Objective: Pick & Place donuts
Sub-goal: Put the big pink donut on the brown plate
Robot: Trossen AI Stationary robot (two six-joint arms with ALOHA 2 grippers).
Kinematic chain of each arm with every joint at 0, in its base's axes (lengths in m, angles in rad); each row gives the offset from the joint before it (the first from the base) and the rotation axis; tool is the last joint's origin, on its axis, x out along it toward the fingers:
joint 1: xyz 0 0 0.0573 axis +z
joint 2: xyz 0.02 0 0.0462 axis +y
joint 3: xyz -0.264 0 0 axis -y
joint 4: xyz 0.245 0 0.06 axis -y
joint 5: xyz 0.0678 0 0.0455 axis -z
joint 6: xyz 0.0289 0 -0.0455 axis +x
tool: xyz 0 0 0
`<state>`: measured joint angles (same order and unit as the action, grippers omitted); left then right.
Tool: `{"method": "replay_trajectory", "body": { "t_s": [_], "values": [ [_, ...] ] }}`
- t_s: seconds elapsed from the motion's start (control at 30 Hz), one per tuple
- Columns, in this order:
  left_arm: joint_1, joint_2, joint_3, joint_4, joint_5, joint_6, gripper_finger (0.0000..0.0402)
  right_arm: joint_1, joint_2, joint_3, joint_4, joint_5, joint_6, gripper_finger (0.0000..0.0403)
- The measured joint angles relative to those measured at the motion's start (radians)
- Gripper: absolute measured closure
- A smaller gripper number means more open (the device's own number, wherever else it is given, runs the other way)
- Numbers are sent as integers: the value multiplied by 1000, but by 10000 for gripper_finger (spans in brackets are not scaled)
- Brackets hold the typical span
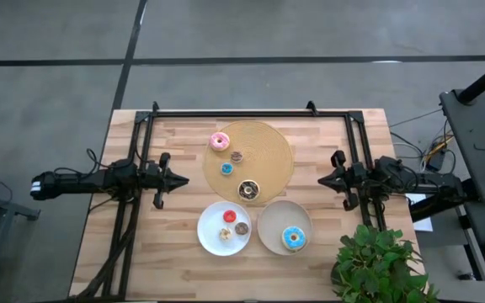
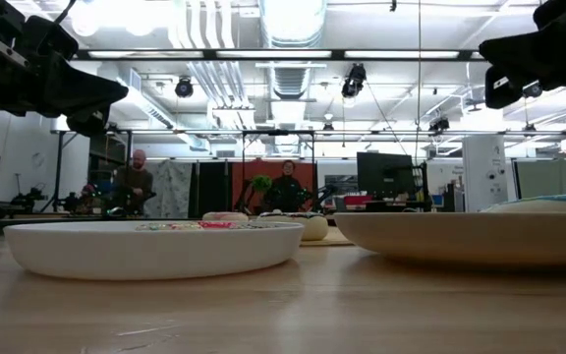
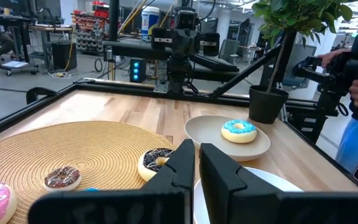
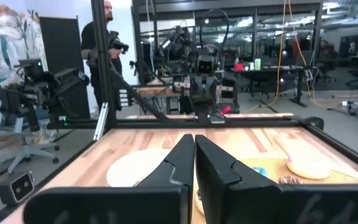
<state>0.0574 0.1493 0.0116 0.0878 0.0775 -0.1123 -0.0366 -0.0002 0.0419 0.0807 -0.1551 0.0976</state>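
- I count four donuts on the round woven board (image 1: 268, 143): the pink donut (image 1: 219, 140) at its far left edge, a small brown donut (image 1: 237, 156) just beside it, a small blue donut (image 1: 226, 168) nearer me, and the chocolate donut (image 1: 248, 190) at the board's near edge.
- The light blue donut (image 1: 293, 238) lies alone in the tan plate (image 1: 269, 220), and a red donut (image 1: 228, 218), a second brown one and a pale one share the white plate (image 1: 209, 227).
- Both plates sit side by side, just in front of the board on the wooden desk (image 1: 141, 252), with a potted plant (image 1: 373, 261) at the desk's near right corner.
- The left hand (image 1: 178, 179) hovers left of the board with its fingers pressed together, holding nothing; the left wrist view shows the chocolate donut beyond them, to their left.
- The right hand (image 1: 323, 179) hovers right of the board, fingers likewise pressed together and empty.
- I judge we're between picks: neither arm is committed to a donut.
- The next move calls for spreading one hand, bringing it over the chocolate donut, the closest to the plates, and lowering squarely across the ring.
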Motion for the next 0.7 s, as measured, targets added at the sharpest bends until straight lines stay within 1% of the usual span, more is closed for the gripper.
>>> {"method": "replay_trajectory", "body": {
  "t_s": [0.37, 0.7],
  "values": [
    [0, 0, 0, 0, 0, 0, 402, 24, 0, -33, -36, 0, 4, 394],
    [0, 0, 0, 0, 0, 0, 402, 26, 0, -33, -47, 0, 0, 394]
  ]
}}
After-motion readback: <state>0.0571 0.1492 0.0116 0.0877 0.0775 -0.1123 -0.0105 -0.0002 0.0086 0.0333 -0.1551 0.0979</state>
